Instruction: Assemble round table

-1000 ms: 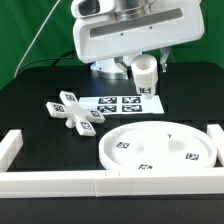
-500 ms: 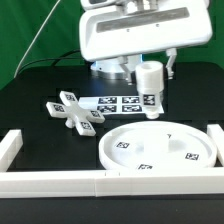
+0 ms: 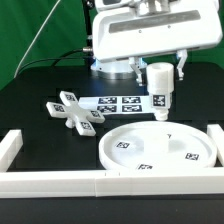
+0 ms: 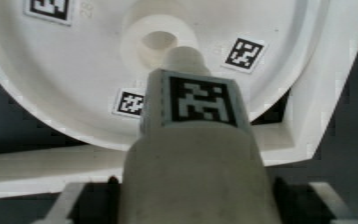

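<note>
The arm hangs over the back half of the black desk [image 3: 30, 90], and its pincer [image 3: 158, 68] is clamped on the top end of the short white leg [image 3: 158, 92]. A finger sits on either side of the leg, and the leg is upright and clear of the desk. A black-and-white tag on its side faces the exterior view.

Just in front of and below the leg lies the big round disc [image 3: 160, 150], flat on the desk with its rim up and a few small tags on its face. In the wrist view the leg [image 4: 194, 140] fills the middle, held in the pincer [image 4: 202, 195]. Its free end points down at the disc [image 4: 87, 80], a little short of the hole in the hub [image 4: 158, 40].

The cross-shaped base [image 3: 75, 112] lies well apart, toward the exterior view's left. The marker board [image 3: 118, 103] lies flat between the base and the leg. A long white rail frame [image 3: 50, 180] runs along the near edge of the desk, and its ends turn up on both sides. The disc lies just behind it.
</note>
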Tool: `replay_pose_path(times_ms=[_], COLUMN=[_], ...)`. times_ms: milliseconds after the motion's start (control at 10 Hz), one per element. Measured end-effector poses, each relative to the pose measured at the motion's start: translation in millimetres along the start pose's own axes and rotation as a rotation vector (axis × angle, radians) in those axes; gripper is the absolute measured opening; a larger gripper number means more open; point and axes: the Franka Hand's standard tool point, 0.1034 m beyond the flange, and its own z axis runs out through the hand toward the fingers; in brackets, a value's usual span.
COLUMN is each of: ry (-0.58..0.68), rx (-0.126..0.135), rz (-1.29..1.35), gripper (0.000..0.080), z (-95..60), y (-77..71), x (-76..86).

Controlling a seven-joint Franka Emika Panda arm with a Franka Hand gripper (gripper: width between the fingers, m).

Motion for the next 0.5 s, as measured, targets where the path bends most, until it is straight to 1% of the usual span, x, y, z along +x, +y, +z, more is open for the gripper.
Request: replay_pose_path(times_ms=[100,500], ry=[0.03,0.025], rx=[-0.011,-0.011], rz=[-0.035,-0.032], gripper=[0.0407,0.0407], z=[2.9,4.1], y=[1.1,1.2], x=[2.6,0.9])
